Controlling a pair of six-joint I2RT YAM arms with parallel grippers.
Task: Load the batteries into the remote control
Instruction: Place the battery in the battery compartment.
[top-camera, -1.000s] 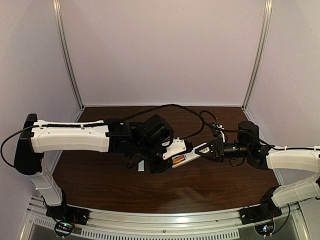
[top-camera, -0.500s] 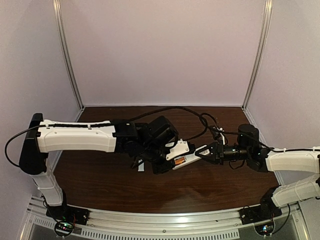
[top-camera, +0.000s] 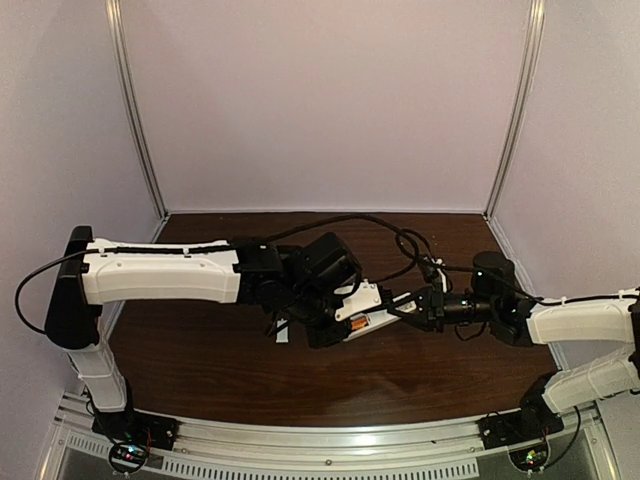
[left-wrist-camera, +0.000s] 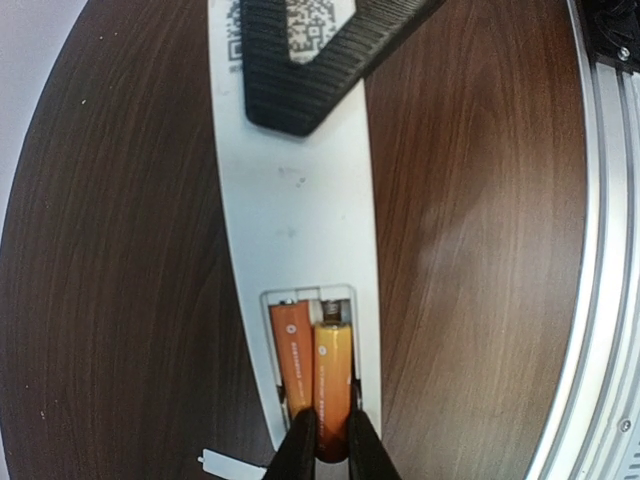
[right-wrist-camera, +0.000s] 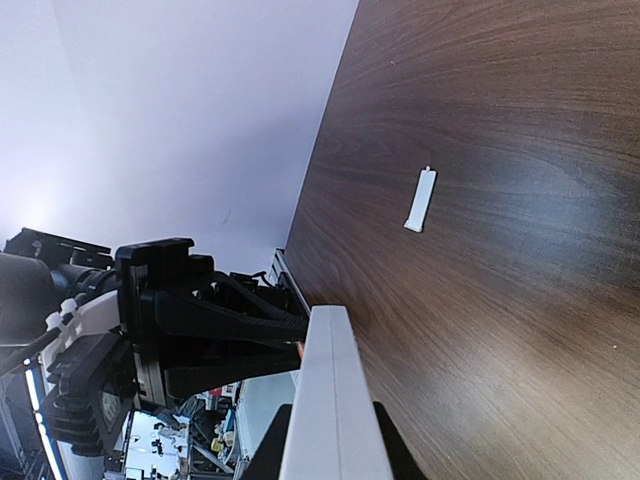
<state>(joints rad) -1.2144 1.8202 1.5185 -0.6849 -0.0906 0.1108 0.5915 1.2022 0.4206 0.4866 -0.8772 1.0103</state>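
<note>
Worked above a dark wooden table (top-camera: 200, 370), both arms reaching in to meet near its middle. Held the remote control (left-wrist-camera: 300, 230) clear of the wood in the right gripper (right-wrist-camera: 330, 450), jaws narrowed onto the slim body near one end, back face up. Judged this a steadying grip: left the other end free and presented the open battery bay to the opposite arm. Had the left gripper (left-wrist-camera: 330, 447) poised over that bay end, fingertips (left-wrist-camera: 300, 455) nearly together and pinched on the near end of the brighter battery (left-wrist-camera: 334, 380). Seemed to hold it by the tip so as to press the cell down and lengthwise against its contact without fouling the bay walls. Could not tell whether it lay fully flat. Found the darker battery (left-wrist-camera: 290, 350) just beside it, side by side in the bay, low in its slot and touched by neither tool. Counted both cells inside the bay, then, with seating of the brighter one as the step in hand. Saw the small white cover plate (right-wrist-camera: 421, 199) lying flat on the table, apart from the remote control, presumably set aside until the bay was filled.
</note>
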